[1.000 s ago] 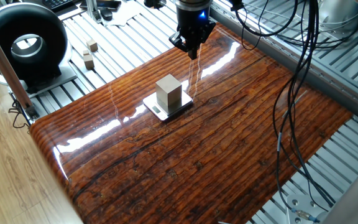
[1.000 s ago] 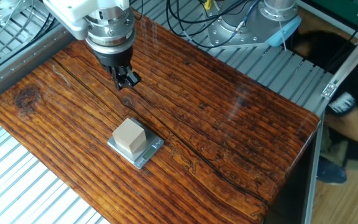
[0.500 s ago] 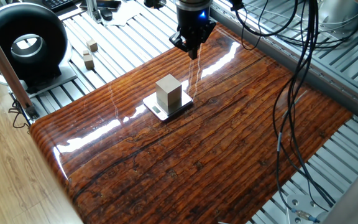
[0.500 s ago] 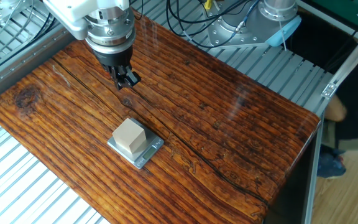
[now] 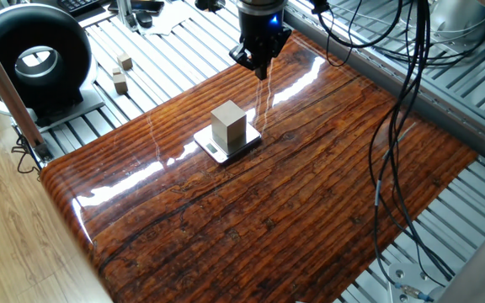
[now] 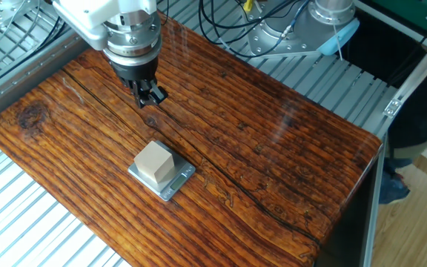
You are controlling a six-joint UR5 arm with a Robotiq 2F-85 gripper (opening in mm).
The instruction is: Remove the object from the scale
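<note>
Sitting upright on the scale [image 5: 226, 144], the wooden block [image 5: 228, 124] covers most of the shiny platform, leaving a thin rim of metal showing around its base. In the other fixed view the same block [image 6: 155, 162] is seen from above, with the scale [image 6: 178, 182] sticking out beyond it on the near side. Scale and block stand together near the middle of the glossy, dark reddish wooden tabletop [image 5: 293, 202], which shows bright reflections from overhead lights.

The gripper [image 5: 261, 62] hangs above the far part of the tabletop, well apart from the block and touching nothing. Its dark fingers [image 6: 153, 95] point downward and lie close together, with no clear gap showing between the tips; nothing is held in them. A grey wrist section sits above the fingers in the other fixed view.

Off the wooden top, on the ribbed metal surface to the left in one fixed view, two small wooden cubes [image 5: 122, 72] lie near each other beside a large black ring-shaped device [image 5: 34, 57]. Black cables [image 5: 402, 109] hang down across the right side of that view.
</note>
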